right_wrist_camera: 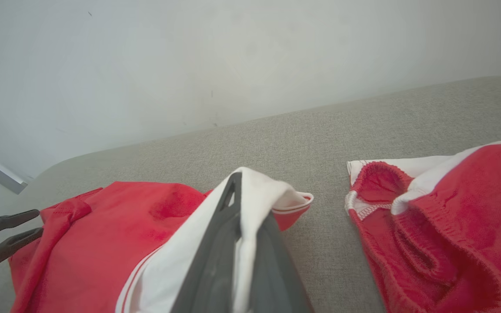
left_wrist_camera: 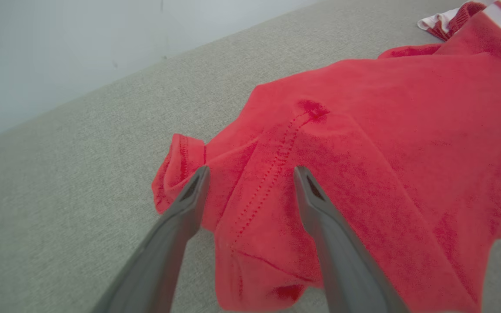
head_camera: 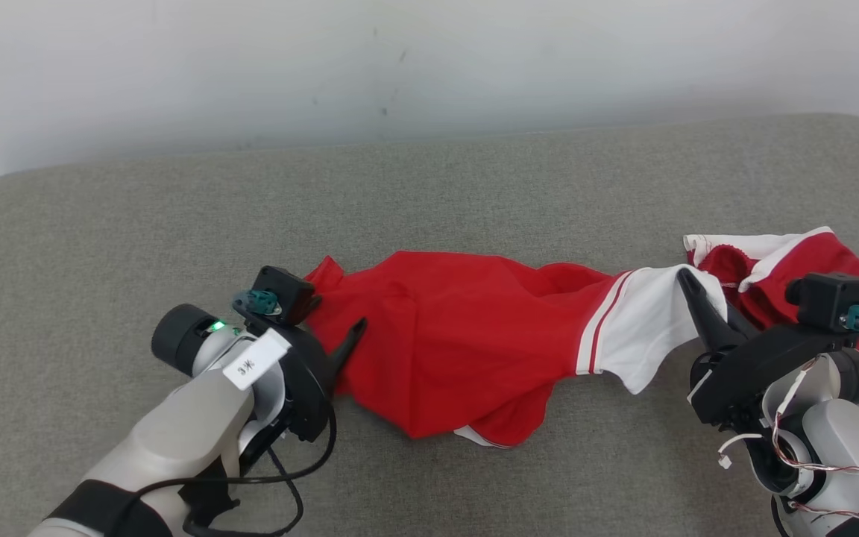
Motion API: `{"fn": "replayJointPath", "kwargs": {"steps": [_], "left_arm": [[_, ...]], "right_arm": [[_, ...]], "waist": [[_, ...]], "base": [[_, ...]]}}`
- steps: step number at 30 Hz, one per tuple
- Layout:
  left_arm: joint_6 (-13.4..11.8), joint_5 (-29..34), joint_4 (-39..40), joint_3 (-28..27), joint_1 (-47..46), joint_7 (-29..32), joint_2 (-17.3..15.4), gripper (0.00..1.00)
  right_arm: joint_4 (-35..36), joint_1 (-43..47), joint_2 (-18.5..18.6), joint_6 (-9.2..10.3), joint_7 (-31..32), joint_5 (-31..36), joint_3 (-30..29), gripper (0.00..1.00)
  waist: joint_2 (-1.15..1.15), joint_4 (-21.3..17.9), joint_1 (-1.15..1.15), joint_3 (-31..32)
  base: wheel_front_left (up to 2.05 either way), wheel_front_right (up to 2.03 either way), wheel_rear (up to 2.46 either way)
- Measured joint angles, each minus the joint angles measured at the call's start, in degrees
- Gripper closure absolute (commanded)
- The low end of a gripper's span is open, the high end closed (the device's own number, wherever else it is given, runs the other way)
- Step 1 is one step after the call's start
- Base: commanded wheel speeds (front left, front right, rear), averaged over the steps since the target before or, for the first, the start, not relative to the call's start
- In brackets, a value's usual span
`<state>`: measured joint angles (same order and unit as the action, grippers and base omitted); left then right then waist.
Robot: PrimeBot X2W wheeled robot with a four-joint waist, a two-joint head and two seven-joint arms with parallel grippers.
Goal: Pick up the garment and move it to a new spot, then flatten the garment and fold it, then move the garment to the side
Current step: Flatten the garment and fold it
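Dark left gripper (left_wrist_camera: 250,174) fingers spread astride the hem (left_wrist_camera: 181,152) of a crumpled red-and-white jersey garment (head_camera: 459,335), stretched across the grey fabric surface (head_camera: 474,186) toward its right edge. The right gripper (right_wrist_camera: 236,187) fingers clamp its white band (head_camera: 646,328). Best: pinch hem deep, then draw ends apart evenly.

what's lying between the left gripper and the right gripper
The red garment, bunched, fills that stretch in the head view, running from the open left gripper to the white panel that the right gripper pinches.
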<state>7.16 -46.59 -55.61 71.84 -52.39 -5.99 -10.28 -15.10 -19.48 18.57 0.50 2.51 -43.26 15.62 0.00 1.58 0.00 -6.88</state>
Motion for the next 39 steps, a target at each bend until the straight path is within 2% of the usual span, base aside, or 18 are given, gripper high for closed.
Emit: {"fn": "replayJointPath", "kwargs": {"steps": [15,23,25,26,27,28,34,39], "left_arm": [[-0.01,-8.04,1.10,0.88,1.29,6.14,-0.47,0.00],[0.00,-10.06,2.31,1.35,1.88,8.99,-1.14,0.00],[-0.01,-11.51,2.85,1.41,1.88,9.26,-1.33,0.56],[0.00,-11.52,3.16,1.49,1.88,9.35,-1.44,0.69],[-0.01,-11.56,3.42,1.53,1.87,9.34,-1.51,0.89],[-0.01,-11.76,3.67,1.55,1.85,9.35,-1.57,1.00],[-0.01,-12.20,4.63,1.74,1.35,8.87,-2.07,1.00],[0.00,-14.43,4.39,-0.19,0.11,4.56,-3.67,1.00]], "right_arm": [[0.04,0.08,-0.08,0.00,-0.07,0.00,0.24,1.00],[0.21,0.08,0.00,0.00,0.00,0.00,0.25,1.00],[0.31,0.08,0.00,0.00,0.00,0.00,0.26,1.00],[0.35,0.08,0.02,0.00,0.00,0.00,0.26,1.00],[0.38,0.08,0.05,0.00,0.00,0.00,0.25,1.00],[0.41,0.08,0.11,0.00,0.00,0.00,0.24,1.00],[0.52,0.14,0.44,0.03,-0.02,0.00,-0.22,1.00],[0.42,0.11,0.36,0.08,-0.69,-0.05,-0.81,1.00]], "waist": [[0.00,1.56,0.00,0.60],[0.00,1.34,0.00,0.52],[0.00,1.23,0.00,0.47],[0.00,1.18,0.00,0.44],[0.00,1.14,0.00,0.41],[0.00,1.10,0.00,0.38],[0.00,1.25,0.00,0.27],[0.00,2.07,0.00,0.47]], "base": [[0.00,0.00,0.00],[0.00,0.00,0.00],[0.00,0.00,0.00],[0.00,0.00,0.00],[0.00,0.00,0.00],[0.00,0.00,0.00],[0.00,0.00,0.00],[0.00,0.00,0.00]]}}
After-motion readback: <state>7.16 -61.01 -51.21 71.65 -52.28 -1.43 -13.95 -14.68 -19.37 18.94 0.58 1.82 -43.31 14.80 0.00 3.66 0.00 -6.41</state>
